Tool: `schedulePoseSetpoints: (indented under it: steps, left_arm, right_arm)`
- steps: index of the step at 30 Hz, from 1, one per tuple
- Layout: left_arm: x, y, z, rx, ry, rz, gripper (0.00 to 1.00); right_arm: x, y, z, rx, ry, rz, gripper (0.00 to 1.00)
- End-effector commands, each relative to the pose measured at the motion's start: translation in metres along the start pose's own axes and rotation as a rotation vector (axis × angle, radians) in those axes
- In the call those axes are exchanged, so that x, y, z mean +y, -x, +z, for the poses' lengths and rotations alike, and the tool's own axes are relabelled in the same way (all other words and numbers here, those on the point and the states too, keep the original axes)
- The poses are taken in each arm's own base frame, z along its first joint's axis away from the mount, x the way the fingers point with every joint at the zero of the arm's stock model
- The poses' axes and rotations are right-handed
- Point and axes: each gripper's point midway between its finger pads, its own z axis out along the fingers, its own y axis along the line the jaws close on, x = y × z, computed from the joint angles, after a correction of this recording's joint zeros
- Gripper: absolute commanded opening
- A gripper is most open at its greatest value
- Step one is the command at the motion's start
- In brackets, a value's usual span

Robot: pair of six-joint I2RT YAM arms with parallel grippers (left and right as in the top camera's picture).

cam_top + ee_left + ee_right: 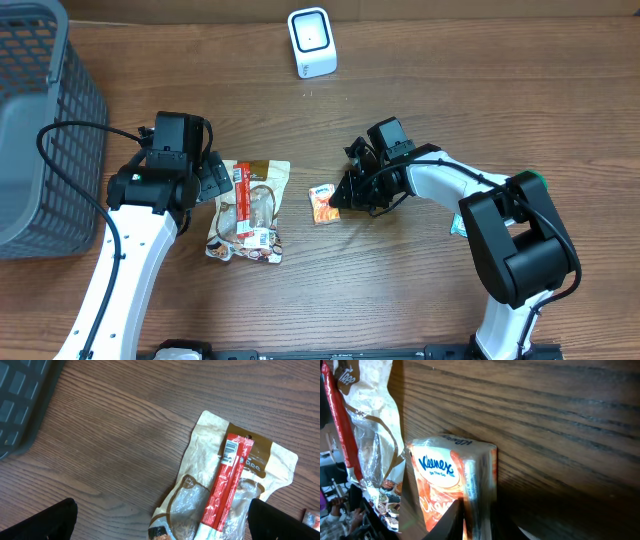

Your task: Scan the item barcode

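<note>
A small orange Kleenex tissue pack [322, 203] lies mid-table. My right gripper [343, 196] is at its right edge. In the right wrist view the two dark fingers sit close together at the edge of the tissue pack [440, 470], and the right gripper [477, 512] is still closing. The white barcode scanner [312, 42] stands at the back of the table. My left gripper [214, 179] hangs wide open over the left side of a brown snack bag [252, 212], holding nothing. No barcode shows on the tissue pack.
A red stick pack [225, 490] with a barcode [230, 451] lies on the snack bag [200, 505]. A grey mesh basket [40, 140] fills the far left. A small teal item [456, 228] peeks out beside the right arm.
</note>
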Motion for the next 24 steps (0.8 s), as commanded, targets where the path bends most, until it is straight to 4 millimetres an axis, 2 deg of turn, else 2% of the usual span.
schedulePoseSetpoints:
  steps: [1,11,12,14,17,19,24]
  left_arm:
    - [0.000,0.007,-0.005,-0.024,0.002,-0.002,1.00]
    - [0.000,0.007,-0.005,-0.024,0.002,-0.002,1.00]
    - [0.000,0.007,-0.005,-0.024,0.002,-0.002,1.00]
    - [0.000,0.007,-0.005,-0.024,0.002,-0.002,1.00]
    - [0.000,0.007,-0.005,-0.024,0.002,-0.002,1.00]
    - [0.000,0.007,-0.005,-0.024,0.002,-0.002,0.99]
    - [0.000,0.007,-0.005,-0.024,0.002,-0.002,1.00]
  right_arm:
    - [-0.003,-0.007,0.006,0.028,0.015,0.024,0.18]
    - [-0.002,-0.007,0.006,0.030,0.026,0.023,0.15]
    - [-0.002,-0.007,0.006,0.031,0.026,0.023,0.07]
    - [0.003,-0.007,0.004,0.038,0.059,0.026,0.04]
    - [0.028,-0.005,-0.015,0.057,0.253,0.005,0.04]
    - [0.046,-0.002,-0.037,0.057,0.417,-0.026,0.04]
    - [0.058,0.005,-0.082,0.028,0.665,-0.071,0.04]
